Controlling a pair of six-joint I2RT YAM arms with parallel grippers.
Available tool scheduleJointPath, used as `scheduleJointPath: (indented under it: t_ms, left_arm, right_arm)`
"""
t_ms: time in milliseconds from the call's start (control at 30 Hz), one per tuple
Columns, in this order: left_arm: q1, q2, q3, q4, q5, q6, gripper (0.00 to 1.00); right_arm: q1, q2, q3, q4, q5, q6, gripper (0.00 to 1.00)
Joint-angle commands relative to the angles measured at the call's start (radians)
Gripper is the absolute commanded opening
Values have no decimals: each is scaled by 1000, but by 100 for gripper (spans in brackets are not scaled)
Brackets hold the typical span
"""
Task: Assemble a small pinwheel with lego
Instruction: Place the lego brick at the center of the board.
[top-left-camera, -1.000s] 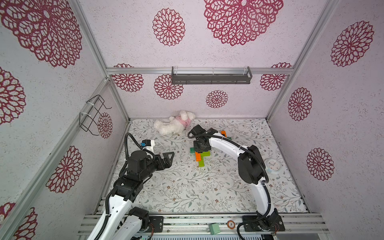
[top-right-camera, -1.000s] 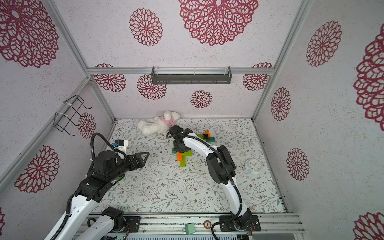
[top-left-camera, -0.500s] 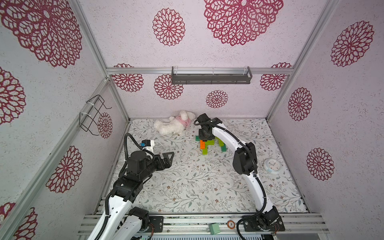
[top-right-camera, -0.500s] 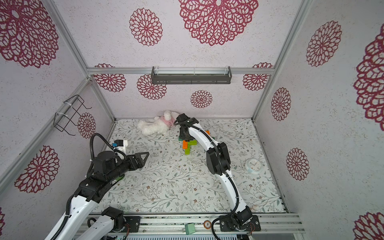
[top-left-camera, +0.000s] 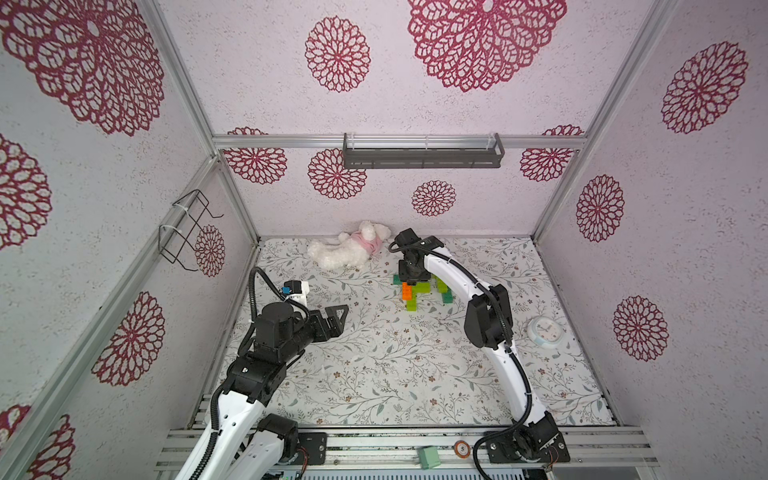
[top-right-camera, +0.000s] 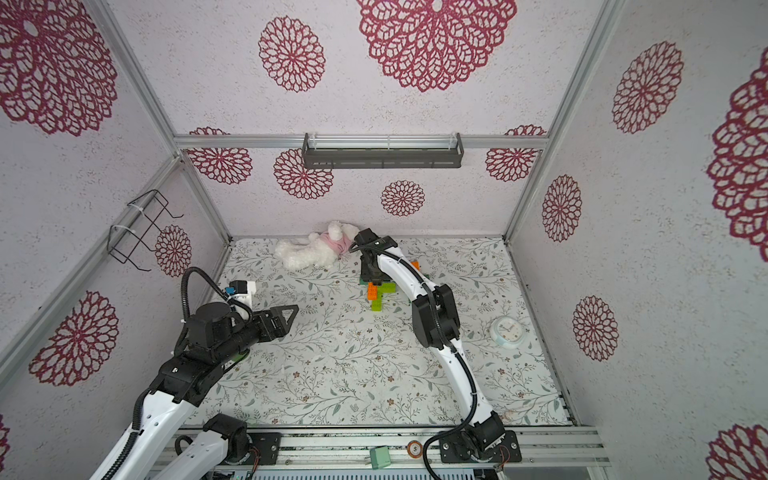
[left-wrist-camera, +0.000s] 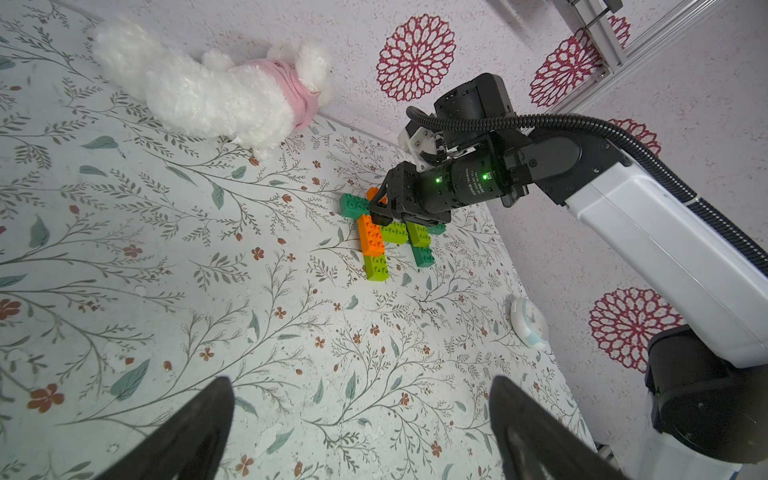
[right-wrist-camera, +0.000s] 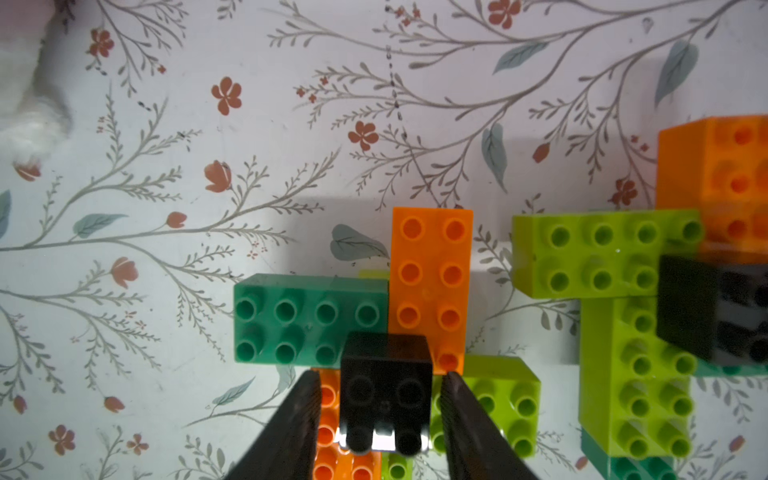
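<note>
Top views: lego (top-left-camera: 415, 293) cluster lies near far edge of desk (top-left-camera: 374, 374), abt mid-width, right gripper (top-left-camera: 411, 277) over it; left gripper (top-left-camera: 338, 315) idle nr left edge.

Left wrist: its jaws wide apart, nothing betw them.

Right wrist: jaws part-open either side of black brick (right-wrist-camera: 386, 374), slim gaps, no grip. The lego prob light, rigid, glossy studded plastic; pinch flat side walls, not studs.
</note>
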Motion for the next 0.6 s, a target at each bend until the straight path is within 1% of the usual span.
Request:
scheduleJointPath:
  t_ms: [0,33,133,200,233,300,333,367,400,467,533,567]
  left_arm:
    - [13,-11,-11,28,-9,-6,97]
    - [13,-10,-9,30,-13,-7,97]
    - [14,-10,6,34,-31,-22,97]
    - [14,-11,12,40,-90,-48,97]
    - [13,-7,13,39,-149,-72,97]
    - [23,30,37,2,-295,-95,97]
    - [42,65,62,-38,-399,-121,97]
    - [68,94,82,-64,-466,-154,97]
    - [105,119,92,-72,-501,-195,97]
    - [160,127,63,-10,-553,-244,97]
    - [184,98,-14,99,-694,-236,97]
    - [191,83,-44,129,-766,-218,97]
  right_arm:
    - [-4,-61,34,13,7,-28,66]
    - [-4,-77,35,20,-1,-35,71]
    - [-5,-138,43,12,-26,-49,74]
    - [-4,-209,24,-3,-1,-66,78]
    - [-3,-272,-20,6,26,-82,80]
    - [-1,-422,-179,80,85,-126,83]
    - [-3,-511,-285,133,128,-140,89]
    - [-7,-580,-367,175,167,-144,94]
    - [-13,-667,-472,228,207,-147,98]
    - [-33,-823,-681,351,249,-150,99]
    - [-72,-988,-918,498,234,-144,99]
    - [-90,-1059,-1033,573,205,-143,99]
